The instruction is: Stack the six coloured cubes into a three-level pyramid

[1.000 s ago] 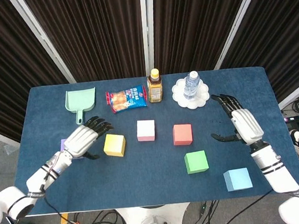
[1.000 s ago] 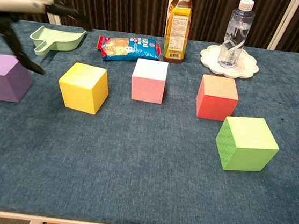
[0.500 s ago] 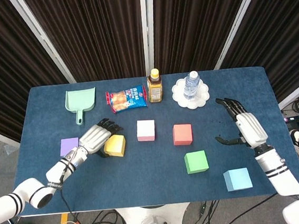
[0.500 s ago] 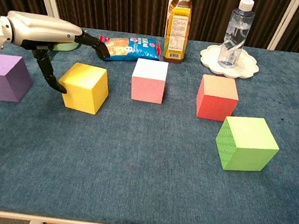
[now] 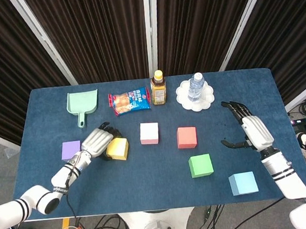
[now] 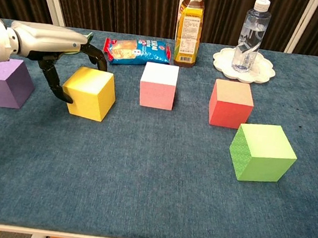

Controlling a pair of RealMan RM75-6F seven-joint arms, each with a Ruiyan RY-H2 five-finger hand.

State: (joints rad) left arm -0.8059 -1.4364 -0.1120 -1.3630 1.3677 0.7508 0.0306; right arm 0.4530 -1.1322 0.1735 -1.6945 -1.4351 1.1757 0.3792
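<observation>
My left hand (image 5: 97, 141) wraps the yellow cube (image 5: 118, 149), which rests on the blue table. In the chest view the left hand (image 6: 50, 40) has its thumb on the cube's left face and its fingers curled over the far edge of the yellow cube (image 6: 91, 94). The purple cube (image 5: 71, 150) lies just left of it. The pink cube (image 5: 149, 133), red cube (image 5: 186, 137), green cube (image 5: 201, 165) and light blue cube (image 5: 242, 183) stand apart to the right. My right hand (image 5: 250, 129) hovers with fingers spread, right of the red cube, holding nothing.
Along the far side stand a green dustpan (image 5: 82, 104), a snack bag (image 5: 129, 101), an oil bottle (image 5: 158, 88) and a water bottle (image 5: 195, 87) on a white plate (image 5: 208, 100). The table's right edge (image 5: 290, 134) runs near my right arm.
My left hand moved right from beside the purple cube to the yellow cube and curled its fingers around it. The right hand drifted slightly toward me. The cubes stayed put.
</observation>
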